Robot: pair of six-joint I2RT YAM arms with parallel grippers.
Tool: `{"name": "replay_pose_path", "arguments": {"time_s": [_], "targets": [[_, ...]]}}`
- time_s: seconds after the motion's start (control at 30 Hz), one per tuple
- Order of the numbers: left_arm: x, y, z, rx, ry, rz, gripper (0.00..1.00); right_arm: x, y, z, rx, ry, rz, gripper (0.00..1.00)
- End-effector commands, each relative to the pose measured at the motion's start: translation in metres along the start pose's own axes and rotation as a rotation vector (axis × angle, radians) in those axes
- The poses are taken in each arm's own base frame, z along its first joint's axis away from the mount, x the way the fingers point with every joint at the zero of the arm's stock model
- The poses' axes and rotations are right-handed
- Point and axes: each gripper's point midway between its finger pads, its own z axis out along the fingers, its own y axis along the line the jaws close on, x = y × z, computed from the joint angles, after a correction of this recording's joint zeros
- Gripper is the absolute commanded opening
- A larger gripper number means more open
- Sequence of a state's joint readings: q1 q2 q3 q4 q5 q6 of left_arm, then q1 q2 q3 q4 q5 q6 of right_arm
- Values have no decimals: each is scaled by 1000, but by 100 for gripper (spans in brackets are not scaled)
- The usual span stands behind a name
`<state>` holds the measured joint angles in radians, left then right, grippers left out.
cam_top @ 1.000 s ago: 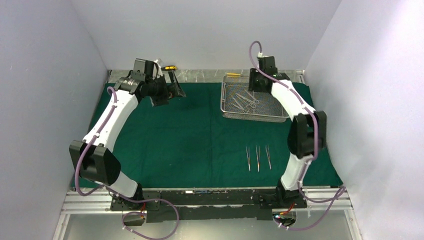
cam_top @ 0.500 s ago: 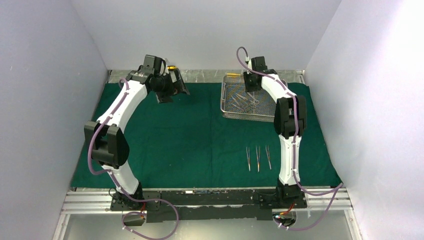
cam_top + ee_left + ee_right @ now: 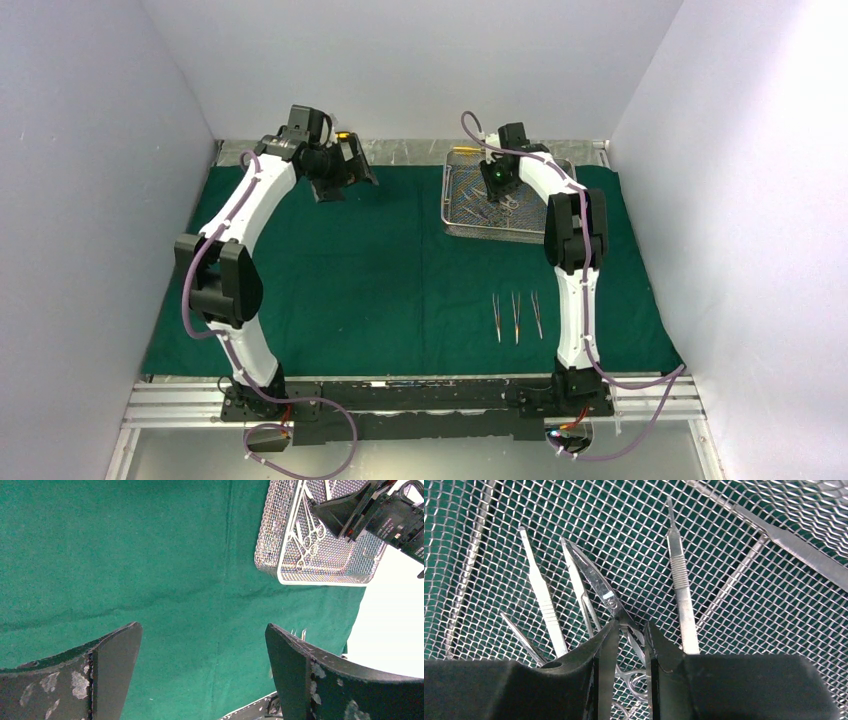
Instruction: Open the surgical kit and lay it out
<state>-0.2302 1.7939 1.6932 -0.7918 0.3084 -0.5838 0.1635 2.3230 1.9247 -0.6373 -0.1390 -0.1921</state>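
The cloth (image 3: 380,270) lies spread, with the tray (image 3: 500,238) on it far right. The left gripper (image 3: 202,630) gapes wide, far left, well apart; the right gripper (image 3: 631,625), nearer, is down in the tray. A pair of scissors (image 3: 596,582) runs lengthwise between its jaws, tips pointing away; whether they pinch it I cannot tell. Against a second ago, they have narrowed and come down.
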Motion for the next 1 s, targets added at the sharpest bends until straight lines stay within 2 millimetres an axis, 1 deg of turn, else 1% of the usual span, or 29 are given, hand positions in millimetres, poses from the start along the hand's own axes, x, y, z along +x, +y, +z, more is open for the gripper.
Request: {"name": "replay_pose_path", "arguments": {"time_s": [0.0, 0.27, 0.3, 0.4, 0.47, 0.5, 0.57, 0.63, 0.7, 0.83, 0.97], "targets": [[-10, -8, -8, 26, -25, 21, 99, -5, 1, -2, -29, -8, -53, 29], [-7, -8, -9, 32, -21, 9, 99, 17, -10, 7, 31, 54, -90, 28], [-7, -9, -9, 34, -22, 8, 99, 20, -10, 8, 36, 59, -99, 30], [-7, -9, -10, 39, -21, 7, 99, 28, -9, 11, 32, 85, -123, 37], [-6, -10, -10, 42, -20, 5, 99, 32, -9, 15, 30, 96, -122, 38], [-5, -10, -11, 43, -19, 6, 99, 33, -8, 17, 27, 101, -120, 36], [-5, -11, -12, 43, -19, 7, 99, 33, -7, 19, 22, 104, -115, 27], [-5, -11, -14, 42, -18, 10, 99, 28, -8, 18, 20, 95, -112, 15], [-5, -11, -15, 41, -22, 14, 99, 21, -10, 14, 39, 77, -117, 9], [-5, -11, -17, 46, -29, 21, 99, 0, -15, -5, 103, 15, -149, 6], [-5, -12, -17, 54, -31, 21, 99, -22, -23, -31, 174, -48, -165, 5]]}}
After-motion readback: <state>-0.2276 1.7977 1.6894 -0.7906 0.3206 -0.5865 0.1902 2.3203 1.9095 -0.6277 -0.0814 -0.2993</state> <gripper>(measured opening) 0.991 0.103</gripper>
